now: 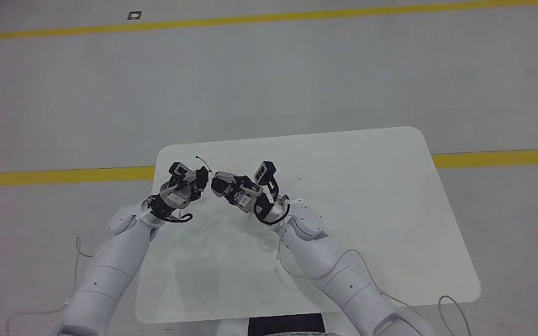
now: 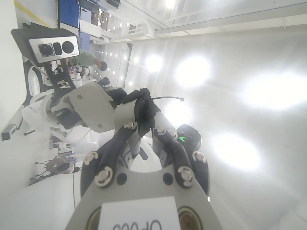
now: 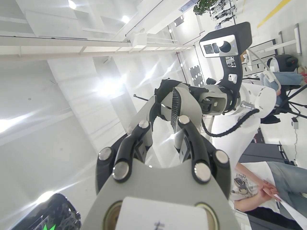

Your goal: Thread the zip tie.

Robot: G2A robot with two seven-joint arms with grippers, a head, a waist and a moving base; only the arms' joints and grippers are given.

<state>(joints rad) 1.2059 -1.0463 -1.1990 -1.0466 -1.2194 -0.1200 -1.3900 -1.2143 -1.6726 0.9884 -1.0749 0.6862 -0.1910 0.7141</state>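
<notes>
Left gripper pinching zip tie above table | right gripper just beside it, also above table | right's closure: cannot tell

Looks like a big robotics lab or factory hall: yellow floor lines, bright ceiling lights, blue equipment racks.

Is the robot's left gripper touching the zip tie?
Touching. In the left wrist view the left gripper has its jaws shut on the zip tie, and the strap pokes out past them.
</notes>
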